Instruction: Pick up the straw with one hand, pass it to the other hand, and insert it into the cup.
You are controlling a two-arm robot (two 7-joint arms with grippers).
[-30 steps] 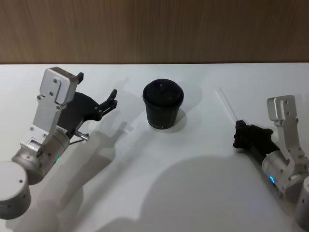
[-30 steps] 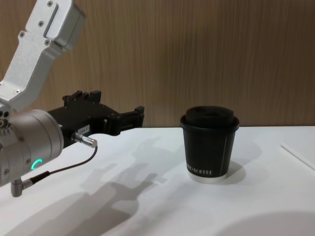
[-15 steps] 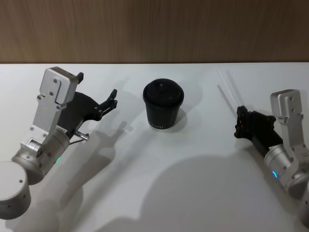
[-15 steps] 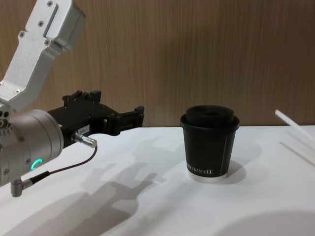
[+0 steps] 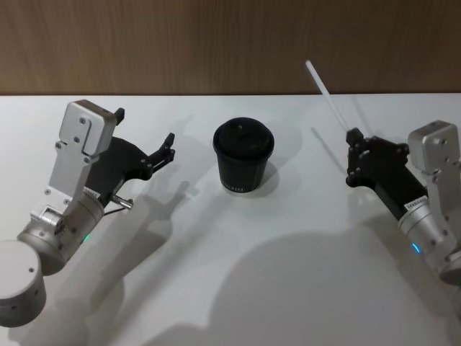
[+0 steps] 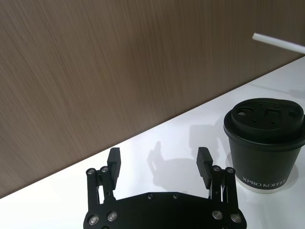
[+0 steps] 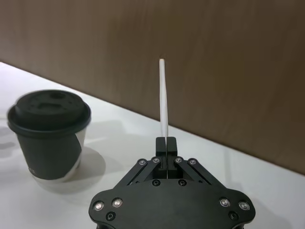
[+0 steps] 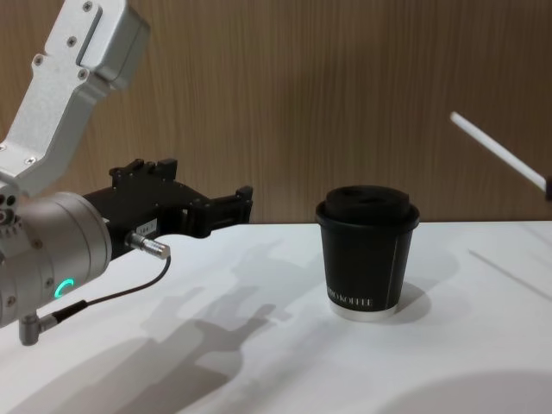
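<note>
White straw (image 5: 328, 97) is up off the table (image 5: 288, 238) now, clamped in my right pincer (image 5: 352, 137), so next comes the handoff to my spread-apart left pincer (image 5: 146, 127).

Cup (image 5: 243, 155) on counter (image 5: 238, 252), right of left gripper (image 5: 144, 128), left of right gripper (image 5: 352, 138). Straw (image 5: 325, 94) in right gripper, off counter, sticking out past its tips, leaning cup-side.

White table (image 5: 238, 252), wood wall behind — black lidded cup (image 5: 243, 156) standing near centre
</note>
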